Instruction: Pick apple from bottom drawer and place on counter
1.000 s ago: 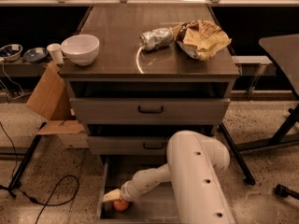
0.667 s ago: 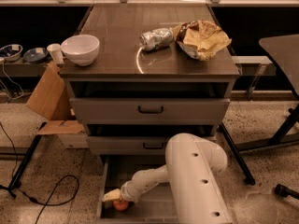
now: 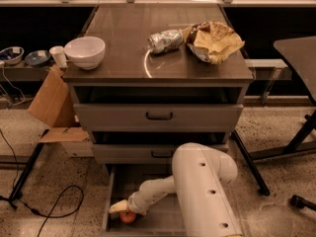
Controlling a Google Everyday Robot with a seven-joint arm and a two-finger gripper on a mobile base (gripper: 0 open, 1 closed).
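Note:
The apple [image 3: 128, 217] is small and red and lies on the floor of the open bottom drawer [image 3: 165, 218], at its front left. My white arm reaches down into the drawer from the lower right. My gripper [image 3: 121, 210] is right above the apple, on it or nearly so. The counter [image 3: 148, 51] is the dark glossy worktop on top of the grey cabinet, above and behind the drawer.
On the counter stand a white bowl [image 3: 85, 52] at the left, a crumpled foil lump [image 3: 165, 40] and a crumpled chip bag [image 3: 215, 41] at the right. Two shut drawer fronts [image 3: 158, 116] sit above the open drawer. A cardboard box [image 3: 49, 102] and cables [image 3: 54, 201] lie left.
The arm has shifted slightly; the gripper stays over the apple at the drawer's front left. The apple has not moved.

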